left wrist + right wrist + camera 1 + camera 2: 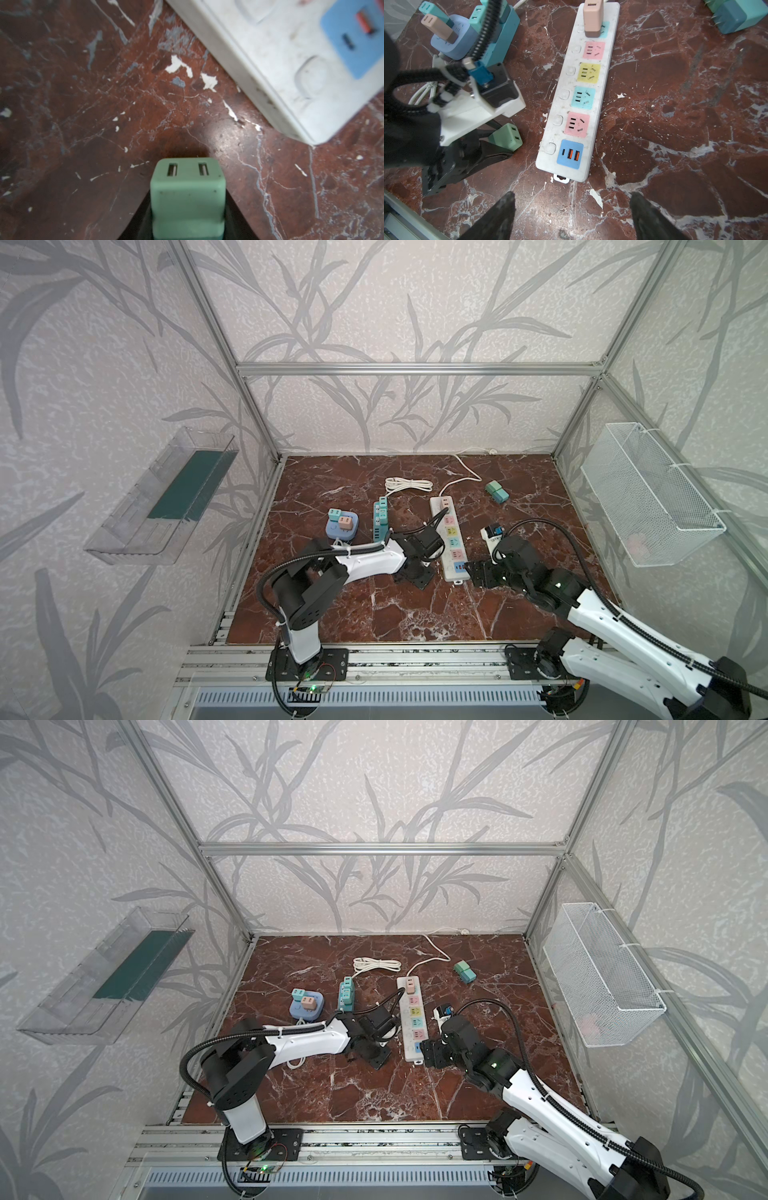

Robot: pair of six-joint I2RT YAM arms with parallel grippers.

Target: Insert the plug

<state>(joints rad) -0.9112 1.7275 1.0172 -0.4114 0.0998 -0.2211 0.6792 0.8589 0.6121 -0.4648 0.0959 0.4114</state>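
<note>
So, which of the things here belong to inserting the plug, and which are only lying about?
For the job: green plug, held in the left gripper; white power strip, sockets free.

Lying about: pink plug already in that strip; round blue hub; teal strip; loose teal plugs; wire basket; clear tray.

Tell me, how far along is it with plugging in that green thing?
Done: the left gripper is closed on the green plug. In hand: the plug sits low beside the white power strip, not yet over a socket. Left: carry it across and push it into a free socket. The right gripper is open.
</note>
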